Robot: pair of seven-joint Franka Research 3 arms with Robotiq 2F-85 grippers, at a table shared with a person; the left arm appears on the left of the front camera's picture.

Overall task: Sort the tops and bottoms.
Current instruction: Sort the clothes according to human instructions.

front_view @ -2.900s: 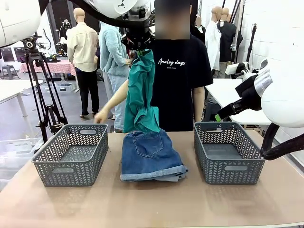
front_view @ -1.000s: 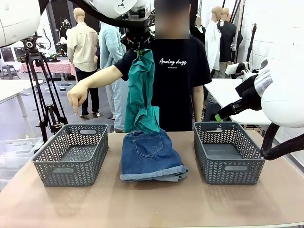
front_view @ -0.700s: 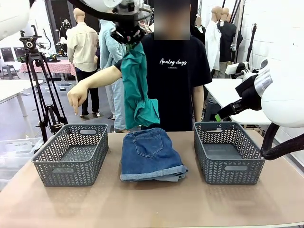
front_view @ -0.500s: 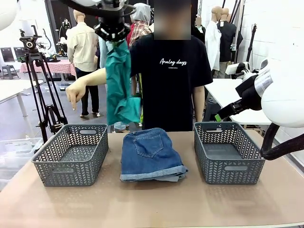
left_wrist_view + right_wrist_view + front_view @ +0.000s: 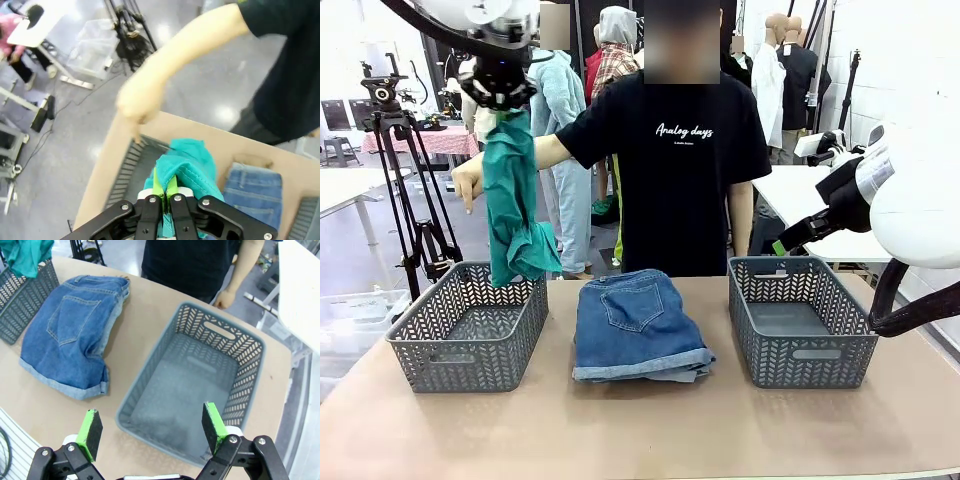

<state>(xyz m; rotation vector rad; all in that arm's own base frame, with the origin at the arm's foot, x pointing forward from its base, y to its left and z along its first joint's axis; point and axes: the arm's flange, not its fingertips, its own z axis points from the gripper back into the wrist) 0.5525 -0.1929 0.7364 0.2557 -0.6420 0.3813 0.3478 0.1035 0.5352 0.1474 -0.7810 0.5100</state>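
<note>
**Left claw**: closed on the bunched upper edge of the teal top. The top hangs straight below the claw. Its lower end reaches the far rim of the left basket; contact cannot be confirmed. The person's hand points downward just beside the cloth.

**Handling:** the top appears light, soft and limp. A pinch on a gathered edge should hold it, but the loose hem may snag on the rim.

**Shorts**: folded on the bench, right of and well below the left claw, between the baskets. They appear heavier and stiffer. Grip through the whole stack at the waistband so the layers do not unfold.

**Right claw**: jaws spread wide, holding nothing, above the near rim of the right basket.

**Views:** the left wrist view shows the green pads pinching teal cloth. The front view shows how far the top hangs. The right wrist view shows the shorts' pocket and cuff from above.
</note>
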